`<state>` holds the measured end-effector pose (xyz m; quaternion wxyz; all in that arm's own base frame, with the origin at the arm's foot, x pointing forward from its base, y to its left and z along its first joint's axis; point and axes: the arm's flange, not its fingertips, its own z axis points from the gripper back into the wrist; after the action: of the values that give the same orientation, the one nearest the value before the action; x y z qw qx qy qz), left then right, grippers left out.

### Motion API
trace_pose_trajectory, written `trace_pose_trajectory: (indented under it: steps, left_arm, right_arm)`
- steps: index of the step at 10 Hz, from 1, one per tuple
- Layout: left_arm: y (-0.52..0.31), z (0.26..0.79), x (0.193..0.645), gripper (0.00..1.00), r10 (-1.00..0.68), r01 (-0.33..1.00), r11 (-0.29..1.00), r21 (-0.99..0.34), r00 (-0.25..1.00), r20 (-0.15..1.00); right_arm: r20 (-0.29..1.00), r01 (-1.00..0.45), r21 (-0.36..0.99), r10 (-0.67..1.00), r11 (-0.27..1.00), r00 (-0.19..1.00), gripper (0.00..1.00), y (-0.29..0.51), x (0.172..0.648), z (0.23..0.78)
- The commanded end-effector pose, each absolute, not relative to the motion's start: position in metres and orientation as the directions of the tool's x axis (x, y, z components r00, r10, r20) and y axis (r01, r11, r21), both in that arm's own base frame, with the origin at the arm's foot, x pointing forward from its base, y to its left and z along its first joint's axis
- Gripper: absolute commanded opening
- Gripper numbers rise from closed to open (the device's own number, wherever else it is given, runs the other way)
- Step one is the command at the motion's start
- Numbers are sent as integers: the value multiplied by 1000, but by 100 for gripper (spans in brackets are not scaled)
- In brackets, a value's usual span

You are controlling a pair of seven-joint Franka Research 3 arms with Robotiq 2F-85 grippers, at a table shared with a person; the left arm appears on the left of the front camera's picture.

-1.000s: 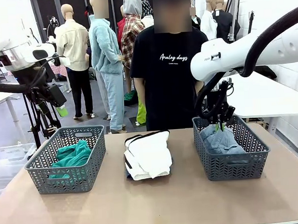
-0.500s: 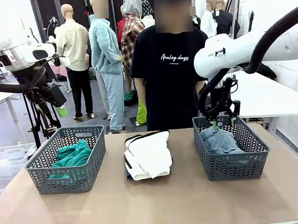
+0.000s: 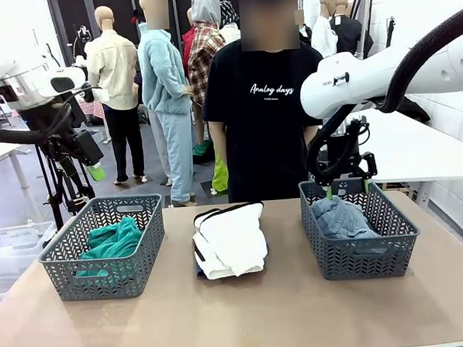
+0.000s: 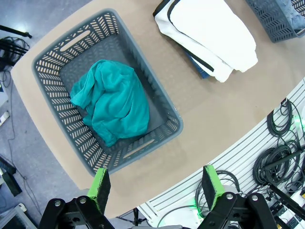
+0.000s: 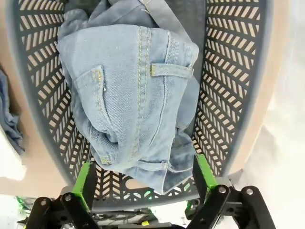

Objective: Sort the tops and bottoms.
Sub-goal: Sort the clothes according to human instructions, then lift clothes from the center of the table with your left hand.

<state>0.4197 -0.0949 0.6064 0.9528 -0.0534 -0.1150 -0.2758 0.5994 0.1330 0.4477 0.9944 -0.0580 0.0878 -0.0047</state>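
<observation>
The right arm reaches in from the right, and the right hand (image 3: 346, 188) points straight down at the far right, fingers spread wide, empty. The left hand (image 4: 155, 183) hangs high at the far left, fingers wide apart, empty.

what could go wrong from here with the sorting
1. The right pincer hangs open close above the pale-blue denim heaped in the right basket; a finger could catch a fold as it lifts away.
2. The white garment lies stacked on the darker-blue denim in the middle; a grab there may lift both or drag the lower one.
</observation>
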Motion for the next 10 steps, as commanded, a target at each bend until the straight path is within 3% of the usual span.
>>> trace_pose_trajectory:
  steps: [1, 10]
  left_arm:
    - [-93, 607, 419, 100, -524, 554, 830, -59, 813, 254]
    - [-93, 607, 419, 100, -524, 554, 830, -59, 813, 254]
  right_arm:
    - [-154, -4, -113, -14, 994, 988, 100, 132, 600, 447]
    - [-154, -4, -113, -14, 994, 988, 100, 132, 600, 447]
